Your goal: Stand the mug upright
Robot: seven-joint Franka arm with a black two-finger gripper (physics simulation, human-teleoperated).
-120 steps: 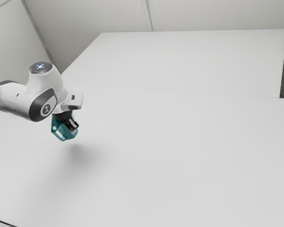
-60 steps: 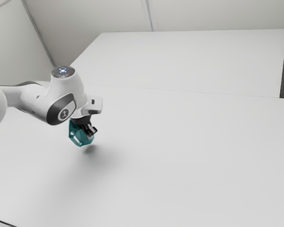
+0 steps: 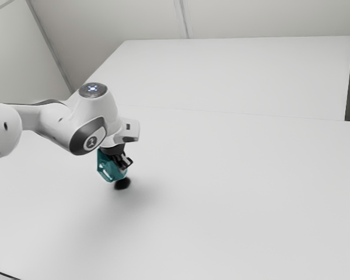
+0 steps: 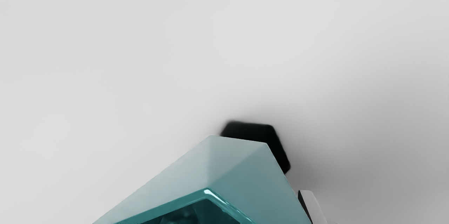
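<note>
Low over the white table point(image 3: 221, 198), my gripper point(image 3: 124, 161) is shut on the teal faceted mug point(image 3: 109, 170) at the exterior view's left. The mug hangs tilted just above the surface, with a small dark shadow close beneath it. In the wrist view the mug point(image 4: 242, 162) shows its angular outer walls and part of its dark opening. One fingertip of my gripper point(image 4: 312, 207) lies against the mug's side there; the other finger is hidden.
Bare white tabletop extends around the mug and toward the exterior view's right. A second white surface point(image 3: 239, 70) lies behind it, before a pale wall. A dark cable or edge point(image 3: 3, 274) crosses the lower left corner.
My hand has carried the mug toward the exterior view's right and downward. The shadow beneath it has become darker and closer to the mug.
</note>
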